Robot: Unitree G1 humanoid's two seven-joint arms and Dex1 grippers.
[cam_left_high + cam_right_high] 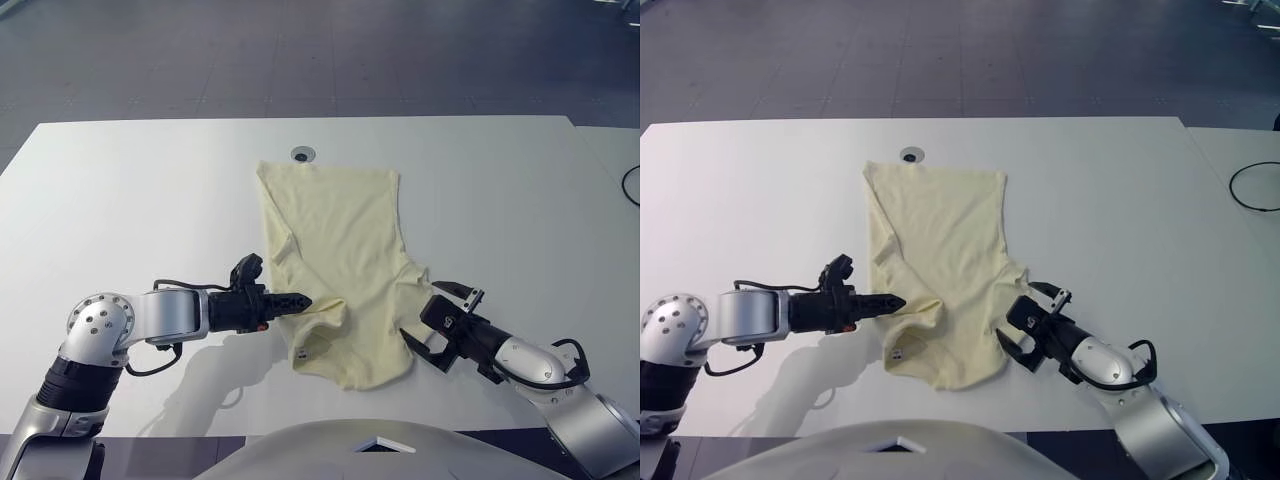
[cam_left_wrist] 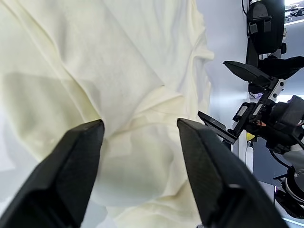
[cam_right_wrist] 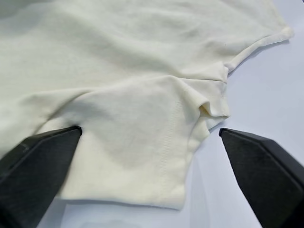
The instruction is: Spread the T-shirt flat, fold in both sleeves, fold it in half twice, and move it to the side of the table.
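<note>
Jaws parted on both arms, nothing clamped in either. On the left arm [image 1: 170, 312], left jaws held low and level over the table [image 1: 120, 190], tips touching the near-left edge of the T-shirt [image 1: 335, 225] at a bunched fold [image 1: 325, 312]. From the left wrist view, fingers [image 2: 71, 171] set either side of that rumpled cloth with a clear gap between them, not yet pinching. On the right arm [image 1: 535, 365], right jaws spread wide, just beside the near-right edge. From the right wrist view, a short sleeve [image 3: 156, 142] lying between the two fingers [image 3: 38, 161], its hem flat on the table.

T-shirt lying in the middle of the table, pale yellow, lengthwise away from the robot: far end fairly smooth and square, close to a small round port [image 1: 302, 153]; near end creased, neck label [image 1: 300, 352] showing, one side humped, the other flared out.

Likely reason for the mirrored pose: one side for each arm, low approach from the table edge so as to slide a finger under the cloth rather than press on it. Judged stage: early, with spreading or sleeve folding in hand and no halving yet. Next move probably a close of the left jaws only, needing thin cloth caught without dragging the smooth far half.

Off to the right, a dark cable [image 1: 1255, 185] well apart from the work.
</note>
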